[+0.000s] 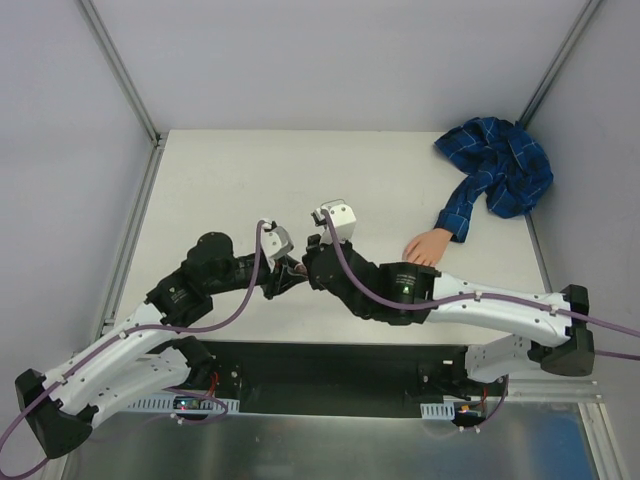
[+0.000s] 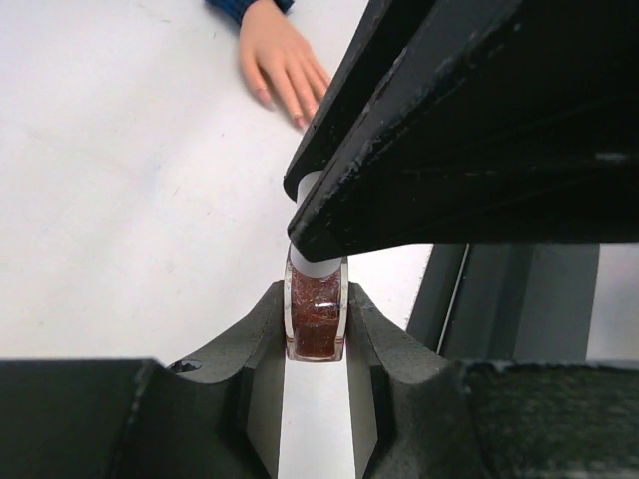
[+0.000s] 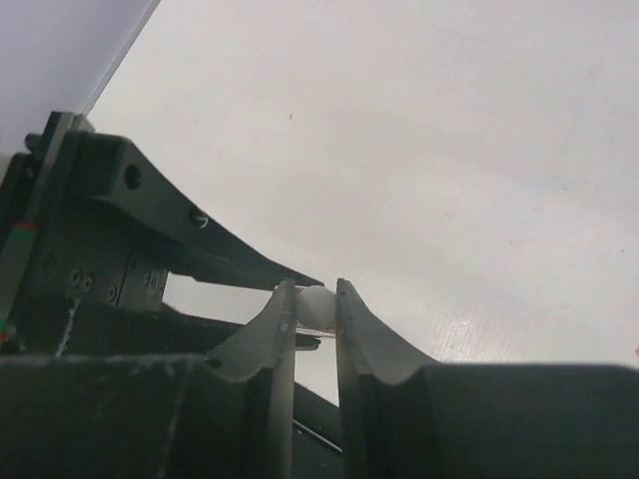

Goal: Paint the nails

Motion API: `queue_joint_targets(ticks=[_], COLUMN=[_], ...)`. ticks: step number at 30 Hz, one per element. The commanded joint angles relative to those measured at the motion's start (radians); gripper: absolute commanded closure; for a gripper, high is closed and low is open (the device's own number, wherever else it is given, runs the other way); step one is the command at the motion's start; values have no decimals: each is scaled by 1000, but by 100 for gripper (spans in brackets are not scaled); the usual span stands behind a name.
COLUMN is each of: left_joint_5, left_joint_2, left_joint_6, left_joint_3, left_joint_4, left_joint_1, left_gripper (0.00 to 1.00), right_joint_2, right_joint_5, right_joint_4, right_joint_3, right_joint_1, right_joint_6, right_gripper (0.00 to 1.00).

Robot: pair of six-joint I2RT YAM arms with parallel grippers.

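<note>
The fake hand [image 1: 424, 247] lies palm down at the right of the table, its blue plaid sleeve [image 1: 497, 172] bunched in the far right corner. Its nails [image 2: 297, 121] show in the left wrist view on the fingertips. My left gripper [image 2: 316, 334] is shut on a small polish bottle [image 2: 315, 317] of reddish glitter. My right gripper [image 3: 315, 304] is shut on the bottle's white cap [image 3: 317, 303]. The two grippers meet near the table's front middle, [image 1: 298, 268] in the top view, left of the hand.
The white table [image 1: 250, 180] has metal frame posts at its far corners and grey walls around it. The dark mounting base [image 1: 330, 375] runs along the near edge.
</note>
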Motion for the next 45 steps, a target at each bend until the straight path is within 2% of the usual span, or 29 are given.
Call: queue_joint_targets(ticks=[1, 2, 4, 5, 8, 12, 13, 15, 16, 18, 19, 20, 24, 26, 33, 36, 37, 42, 45], left_joint_5=[-91, -67, 21, 44, 160, 355, 447, 522, 558, 643, 670, 715, 780, 791, 800, 800, 793, 698, 570], left_joint_2=[-20, -11, 11, 20, 54, 120, 129, 147, 152, 163, 167, 171, 174, 177, 180, 175, 172, 138, 86], left_joint_6=[19, 13, 8, 5, 2, -1, -4, -13, -18, -33, -38, -38, -114, -125, -136, -136, -136, -125, -101], left_joint_3=[27, 35, 47, 52, 70, 107, 113, 125, 127, 128, 128, 128, 106, 102, 102, 102, 102, 90, 73], left_joint_4=[202, 197, 195, 195, 189, 176, 175, 179, 192, 206, 217, 237, 320, 330, 343, 343, 343, 343, 332], left_joint_1=[14, 14, 14, 15, 14, 14, 15, 14, 12, 12, 14, 12, 14, 11, 9, 9, 9, 9, 12], left_gripper=[100, 100, 100, 100, 100, 100, 100, 100, 100, 100, 100, 100, 100, 100, 100, 100, 100, 100, 100], right_joint_2=[31, 26, 6, -2, -49, -149, -199, -247, -276, -336, -348, -364, -364, -353, -290, -272, -267, -272, -287], right_joint_5=[200, 191, 128, 97, -19, -113, -186, -300, -457, -617, -779, -831, -983, -1014, -1078, -1084, -1086, -1074, -1054], right_joint_4=[-113, -113, -114, -122, -151, -183, -180, -151, -138, -82, -66, -38, 10, 34, 56, 56, 53, 56, 106], right_joint_3=[48, 56, 88, 100, 123, 105, 91, 42, 24, -40, -53, -65, -88, -84, -68, -59, -58, -82, -148], right_joint_1=[30, 29, 26, 23, 15, -5, -25, -54, -89, -130, -176, -195, -233, -239, -243, -243, -243, -243, -241], right_joint_6=[90, 55, -58, -95, -217, -328, -367, -405, -430, -479, -490, -507, -534, -539, -540, -537, -537, -524, -481], right_gripper=[100, 99, 88, 73, 51, 46, 46, 44, 43, 37, 36, 35, 38, 44, 53, 63, 71, 98, 99])
